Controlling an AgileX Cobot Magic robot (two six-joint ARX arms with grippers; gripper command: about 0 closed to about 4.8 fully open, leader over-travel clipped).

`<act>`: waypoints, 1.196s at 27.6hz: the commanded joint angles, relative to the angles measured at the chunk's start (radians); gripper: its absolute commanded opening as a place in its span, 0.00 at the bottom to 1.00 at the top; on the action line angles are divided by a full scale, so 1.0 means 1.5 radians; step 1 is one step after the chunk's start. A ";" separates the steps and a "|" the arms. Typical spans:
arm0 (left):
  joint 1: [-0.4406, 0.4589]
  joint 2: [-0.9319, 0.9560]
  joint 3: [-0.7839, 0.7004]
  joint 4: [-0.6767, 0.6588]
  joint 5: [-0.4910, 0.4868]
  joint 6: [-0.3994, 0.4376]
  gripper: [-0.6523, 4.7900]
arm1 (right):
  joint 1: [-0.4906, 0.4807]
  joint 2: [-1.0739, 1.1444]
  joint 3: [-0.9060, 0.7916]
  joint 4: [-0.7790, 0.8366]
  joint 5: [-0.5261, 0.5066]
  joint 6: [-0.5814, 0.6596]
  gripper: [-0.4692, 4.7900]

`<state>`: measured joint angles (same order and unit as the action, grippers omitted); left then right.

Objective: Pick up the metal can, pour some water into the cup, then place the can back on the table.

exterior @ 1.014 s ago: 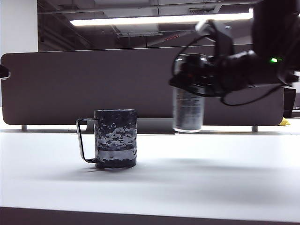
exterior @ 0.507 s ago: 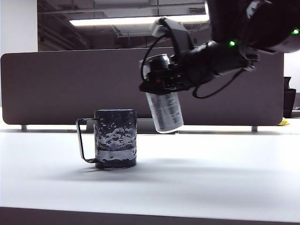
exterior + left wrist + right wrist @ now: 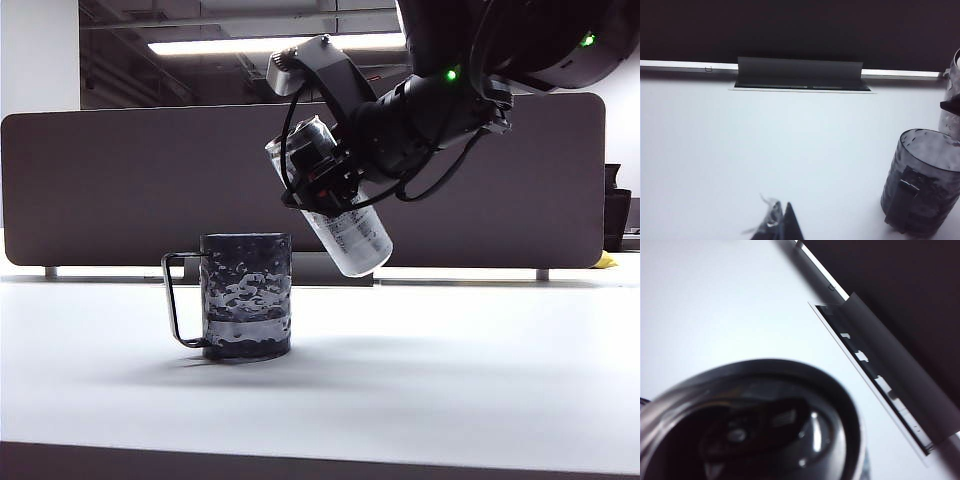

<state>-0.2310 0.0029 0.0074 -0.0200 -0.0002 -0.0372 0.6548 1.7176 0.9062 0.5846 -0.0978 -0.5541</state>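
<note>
Metal can: slim silver cylinder with blocks of dark print, held clear of the table by the right gripper, jaws clamped round its upper body. Tilted, top end leaning toward the cup, base swung out to the right. Its top sits above and just right of the cup's rim, apart from it (no stream visible). The right wrist view shows the can's rim and lid close up.

Cup: dark dimpled glass, upright on the table, wire handle facing left.

Left gripper: low over the bare table, fingertips together, holding nothing.
</note>
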 commanded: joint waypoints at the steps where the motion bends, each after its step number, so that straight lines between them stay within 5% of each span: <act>1: 0.001 0.001 0.001 0.005 0.002 0.002 0.11 | 0.010 -0.007 0.007 0.021 0.036 -0.054 0.55; 8: -0.007 0.001 0.001 0.004 0.001 0.002 0.11 | 0.023 -0.007 0.007 0.013 0.053 -0.108 0.55; 17: -0.122 0.001 0.001 0.004 0.000 0.002 0.11 | 0.035 -0.007 0.007 0.007 0.072 -0.170 0.55; 33: -0.124 0.001 0.001 0.004 0.000 0.002 0.11 | 0.057 -0.007 0.007 -0.003 0.121 -0.253 0.55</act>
<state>-0.4183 0.0029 0.0074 -0.0204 -0.0013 -0.0372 0.7368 1.7176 0.9054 0.5404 0.0692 -0.9115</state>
